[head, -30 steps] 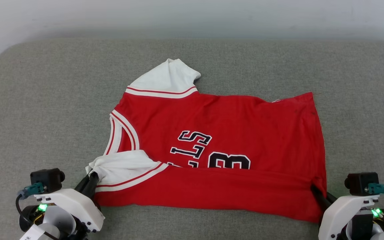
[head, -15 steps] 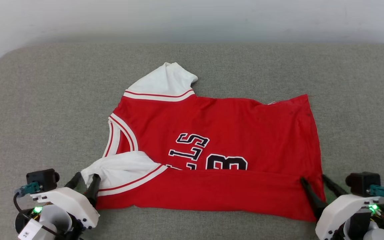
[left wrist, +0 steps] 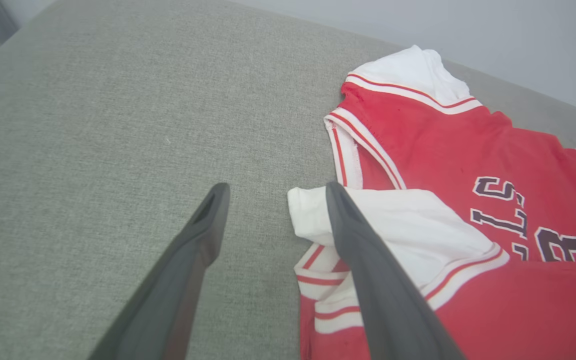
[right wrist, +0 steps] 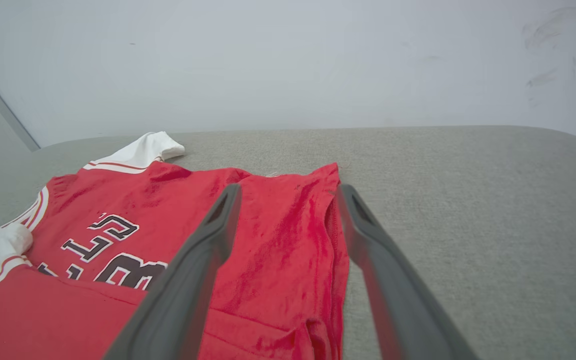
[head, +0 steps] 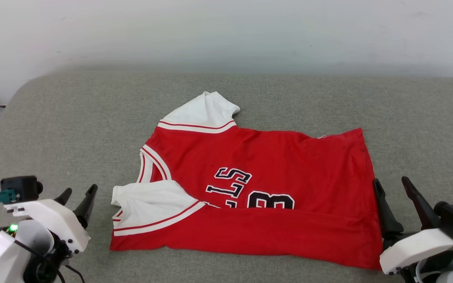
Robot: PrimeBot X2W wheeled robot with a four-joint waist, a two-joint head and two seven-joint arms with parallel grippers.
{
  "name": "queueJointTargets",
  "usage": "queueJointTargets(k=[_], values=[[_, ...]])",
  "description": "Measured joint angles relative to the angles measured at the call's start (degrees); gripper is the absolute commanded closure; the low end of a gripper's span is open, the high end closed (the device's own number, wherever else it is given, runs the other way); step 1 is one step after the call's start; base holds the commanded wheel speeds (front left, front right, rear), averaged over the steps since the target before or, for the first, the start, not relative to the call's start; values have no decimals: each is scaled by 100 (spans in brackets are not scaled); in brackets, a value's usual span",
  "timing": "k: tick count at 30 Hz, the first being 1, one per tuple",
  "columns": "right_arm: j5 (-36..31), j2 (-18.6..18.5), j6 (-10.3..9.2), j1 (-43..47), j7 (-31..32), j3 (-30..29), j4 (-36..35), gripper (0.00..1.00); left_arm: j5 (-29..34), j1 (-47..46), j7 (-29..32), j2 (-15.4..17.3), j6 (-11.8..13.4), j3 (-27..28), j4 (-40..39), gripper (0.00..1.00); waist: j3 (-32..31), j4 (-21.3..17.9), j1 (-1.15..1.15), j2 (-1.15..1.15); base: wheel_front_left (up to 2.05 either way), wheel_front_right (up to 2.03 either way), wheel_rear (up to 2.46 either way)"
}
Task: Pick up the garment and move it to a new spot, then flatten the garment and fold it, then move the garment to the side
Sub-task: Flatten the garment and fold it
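My left gripper (head: 80, 189) is spread, the garment (head: 281, 157) just to its right. My right gripper (head: 391, 181) gapes too, garment just left of it.

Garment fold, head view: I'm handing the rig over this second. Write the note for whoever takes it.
Left gripper: open, holding nothing, just off the near white sleeve.
Right gripper: open, holding nothing, at the hem end.
Garment: lies sideways on the grey cushion, collar toward the robot's left, hem toward its right.
Done: the near long edge is folded up over the lower part of the lettering.
Left: fold in the far side with the far white sleeve, finish the folding, then move it to the side.
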Motion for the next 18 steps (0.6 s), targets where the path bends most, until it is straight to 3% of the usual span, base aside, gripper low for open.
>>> queueJointTargets(k=[5,10,14,18], values=[[-127,176,0,174,85,-105,-434,0,-369,-5,1254,300,-43,-187,-572,0,37,-67,0,0,0,0,0],[-143,253,-1,209,190,-96,-692,0,-828,22,2492,521,275,-299,-976,0,162,-186,0,0,0,0,0],[-142,304,-1,210,249,-89,-760,0,-851,122,2895,579,592,-392,-1055,0,293,-302,0,0,0,0,0],[-90,357,-1,202,268,-49,-750,0,-860,213,2985,524,711,-465,-909,0,435,-418,0,0,0,0,0]])
